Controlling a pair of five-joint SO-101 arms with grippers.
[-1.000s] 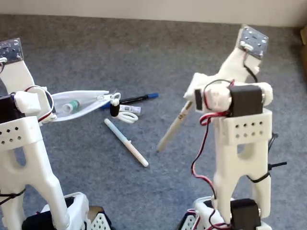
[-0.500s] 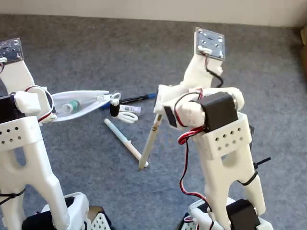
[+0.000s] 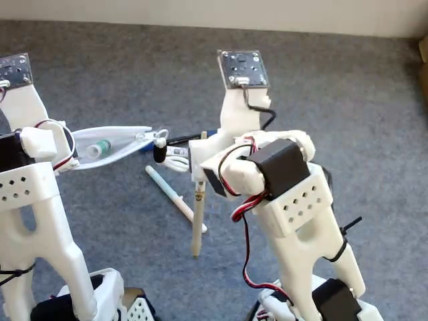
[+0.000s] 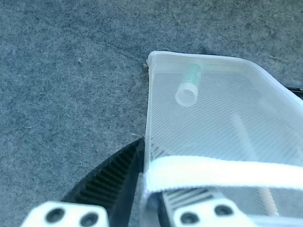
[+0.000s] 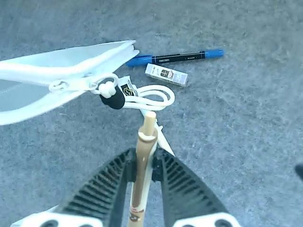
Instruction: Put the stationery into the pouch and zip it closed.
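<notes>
An indoor room, floored with short grey carpet (image 3: 348, 100) that serves as the work surface. A pale wall or skirting strip (image 3: 200, 12) runs along the far edge, and a brown wooden edge (image 3: 424, 67) shows at far right. Home or office cannot be told.

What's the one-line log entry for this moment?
left pincer: shut on pouch edge | right pincer: shut on beige pen, not yet in pouch | on carpet: blue pen, white pen

Grey carpet (image 3: 100, 73), black pen with blue ends (image 5: 175, 57), pale pen (image 3: 170, 194), small white box (image 5: 166, 74) (just beside the black pen)
</notes>
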